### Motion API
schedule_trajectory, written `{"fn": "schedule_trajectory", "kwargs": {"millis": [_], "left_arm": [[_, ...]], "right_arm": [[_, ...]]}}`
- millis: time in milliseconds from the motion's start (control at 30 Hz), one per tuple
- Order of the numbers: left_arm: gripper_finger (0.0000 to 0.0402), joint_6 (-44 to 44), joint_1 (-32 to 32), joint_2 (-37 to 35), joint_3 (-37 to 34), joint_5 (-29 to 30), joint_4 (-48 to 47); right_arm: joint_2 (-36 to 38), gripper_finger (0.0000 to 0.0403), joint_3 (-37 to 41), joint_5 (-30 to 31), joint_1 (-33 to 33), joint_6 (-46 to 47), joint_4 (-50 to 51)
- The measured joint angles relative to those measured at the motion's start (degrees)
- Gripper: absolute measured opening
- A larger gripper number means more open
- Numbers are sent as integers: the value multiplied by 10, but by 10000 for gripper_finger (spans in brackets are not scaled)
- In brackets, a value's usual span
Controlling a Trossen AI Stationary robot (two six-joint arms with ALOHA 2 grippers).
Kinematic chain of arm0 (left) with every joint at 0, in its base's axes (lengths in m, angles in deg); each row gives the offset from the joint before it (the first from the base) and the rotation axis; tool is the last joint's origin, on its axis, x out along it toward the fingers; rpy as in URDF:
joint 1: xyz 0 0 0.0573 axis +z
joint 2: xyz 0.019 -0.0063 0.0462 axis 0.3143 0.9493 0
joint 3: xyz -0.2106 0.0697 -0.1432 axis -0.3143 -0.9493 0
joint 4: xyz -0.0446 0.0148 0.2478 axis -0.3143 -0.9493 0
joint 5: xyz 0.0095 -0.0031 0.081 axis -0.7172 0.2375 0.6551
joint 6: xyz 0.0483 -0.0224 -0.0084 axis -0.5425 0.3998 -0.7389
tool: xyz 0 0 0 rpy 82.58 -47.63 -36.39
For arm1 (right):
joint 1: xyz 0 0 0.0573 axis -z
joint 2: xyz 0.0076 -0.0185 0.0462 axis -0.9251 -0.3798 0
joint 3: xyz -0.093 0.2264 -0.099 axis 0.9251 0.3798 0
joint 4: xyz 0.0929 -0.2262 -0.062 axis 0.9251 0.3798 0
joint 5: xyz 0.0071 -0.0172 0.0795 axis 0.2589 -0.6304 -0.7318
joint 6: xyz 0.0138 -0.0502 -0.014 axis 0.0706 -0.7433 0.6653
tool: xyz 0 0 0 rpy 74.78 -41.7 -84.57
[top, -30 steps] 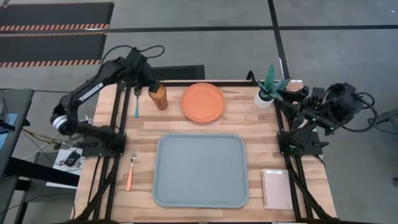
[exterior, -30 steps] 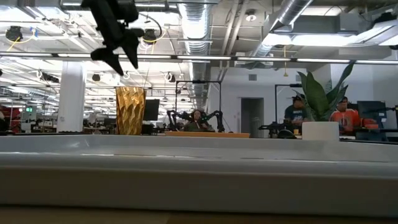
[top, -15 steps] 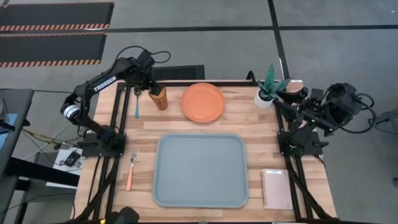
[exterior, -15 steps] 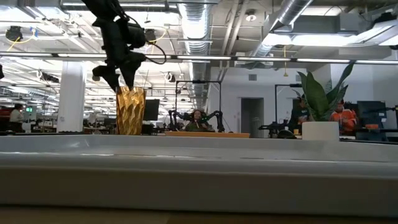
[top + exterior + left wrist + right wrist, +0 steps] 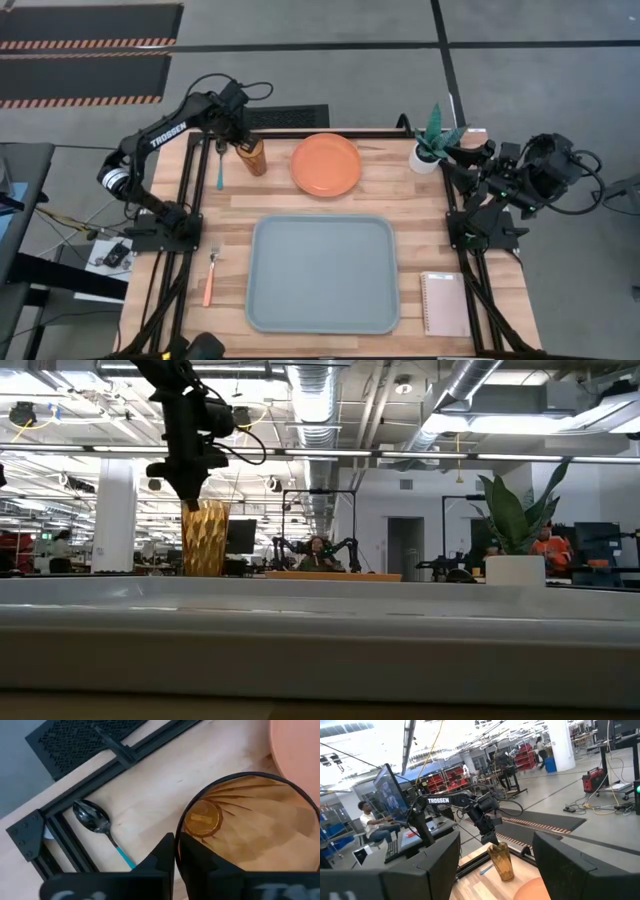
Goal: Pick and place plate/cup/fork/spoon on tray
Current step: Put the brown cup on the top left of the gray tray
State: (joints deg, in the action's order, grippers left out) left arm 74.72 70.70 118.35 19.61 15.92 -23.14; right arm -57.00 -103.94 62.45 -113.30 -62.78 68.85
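Note:
The amber cup [image 5: 253, 158] stands on the table at the far left, between the blue-handled spoon [image 5: 220, 166] and the orange plate [image 5: 326, 164]. My left gripper [image 5: 241, 144] is above it, shut on its rim; the low view shows the gripper [image 5: 190, 496] at the cup's top [image 5: 204, 538]. The grey-blue tray [image 5: 322, 272] lies in the middle of the table, and the fork [image 5: 210, 278] lies left of it. My right gripper [image 5: 495, 865] waits open at the far right, off the table's edge. My left gripper pinches the cup's rim [image 5: 179, 832] on its left side, one finger inside the cup and one outside. The fingers [image 5: 190, 860] come from above, pointing down. The cup stands upright; in the low view the tray's rim hides its base.
A white pot with a green plant [image 5: 428, 150] stands at the far right. A pink notebook [image 5: 445, 303] lies near the right front corner. People sit at desks in the room behind the table.
My left gripper has come down from above the cup onto its rim and has shut on it. The right arm has kept still.

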Motion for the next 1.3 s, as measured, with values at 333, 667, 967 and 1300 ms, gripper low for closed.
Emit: {"fn": "schedule_trajectory", "kwargs": {"millis": [333, 667, 967, 1300], "left_arm": [[1, 54, -27, -58, 0, -49, -46], [0, 167, -116, -168, 0, -116, -64], [0, 318, -345, -219, 0, -96, -67], [0, 398, -535, -161, 0, 41, -108]], "right_arm": [[0, 272, 0, 0, 0, 0, 13], [0, 272, 0, 0, 0, 9, 21], [0, 272, 0, 0, 0, 9, 25], [1, 272, 0, 0, 0, 15, 36]]}}
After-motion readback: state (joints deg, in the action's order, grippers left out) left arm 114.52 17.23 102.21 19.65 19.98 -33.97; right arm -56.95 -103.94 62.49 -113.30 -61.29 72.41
